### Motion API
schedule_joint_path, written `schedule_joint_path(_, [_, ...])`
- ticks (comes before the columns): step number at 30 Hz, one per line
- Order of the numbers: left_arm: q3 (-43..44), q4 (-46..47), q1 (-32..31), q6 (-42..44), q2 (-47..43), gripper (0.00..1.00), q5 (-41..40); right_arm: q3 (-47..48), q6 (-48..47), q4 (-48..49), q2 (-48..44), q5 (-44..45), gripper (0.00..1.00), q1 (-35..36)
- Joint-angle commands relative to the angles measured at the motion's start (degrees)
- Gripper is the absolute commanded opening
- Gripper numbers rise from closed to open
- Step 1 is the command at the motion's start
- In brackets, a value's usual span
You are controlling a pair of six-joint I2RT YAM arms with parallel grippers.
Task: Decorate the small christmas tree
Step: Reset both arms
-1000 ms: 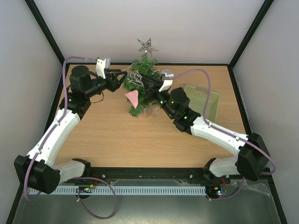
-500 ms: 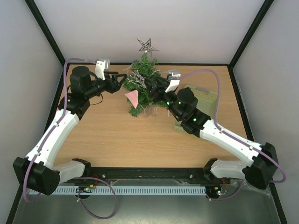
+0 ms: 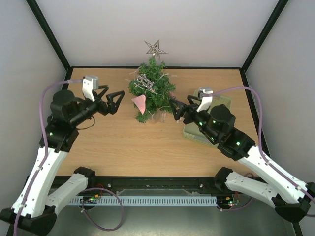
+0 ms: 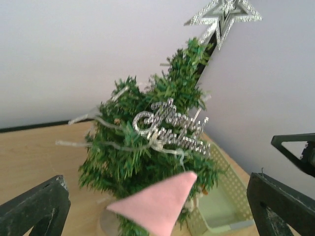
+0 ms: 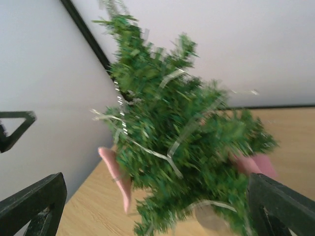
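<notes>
small christmas tree (image 3: 150, 91) upright, table (image 3: 147, 142) 12 o'clock, star (image 3: 155, 48) on | left gripper (image 3: 114, 94) at its 9 o'clock, right gripper (image 3: 176, 111) at 3, jaws spread, empty | decorating done (judged); next: draw both arms back

Blurred small christmas tree (image 5: 182, 142) at centre, silver tinsel strands (image 5: 170, 155) across it. Pink ornament (image 5: 118, 177) at its 8 o'clock. Right gripper (image 5: 155, 184) spread wide, fingers at 7 and 5 o'clock.
</notes>
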Motion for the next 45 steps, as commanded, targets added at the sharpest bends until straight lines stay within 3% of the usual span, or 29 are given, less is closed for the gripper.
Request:
schedule_joint_path(1, [-2.7,-7.3,0.1,-1.3,-5.6,1.00,-1.8,-2.3,7.6,-13.3,-5.7,7.3,0.98,0.2])
schedule_joint_path(7, [-8.5,-9.9,0.1,-4.5,-16.5,1.00,-2.5,-6.4,11.8,-18.5,-9.3,13.1,0.98,0.2])
schedule_joint_path(12, [-17.4,-5.8,0.0,-9.2,-23.0,1.00,-2.6,-7.8,15.9,-19.8,-10.3,16.9,0.98,0.2])
schedule_joint_path(19, [-19.2,-5.4,0.0,-11.0,-22.3,1.00,-3.7,-13.0,16.3,-15.8,-12.6,19.1,0.98,0.2])
schedule_joint_path(32, [-14.5,-5.1,0.0,-9.3,-21.8,1.00,-5.0,-7.3,15.9,-13.9,-14.6,16.2,0.98,0.2])
schedule_joint_path(45, [-17.1,-4.4,0.1,-11.0,-22.2,1.00,-4.3,-8.8,15.4,-13.3,-15.8,15.4,0.98,0.2])
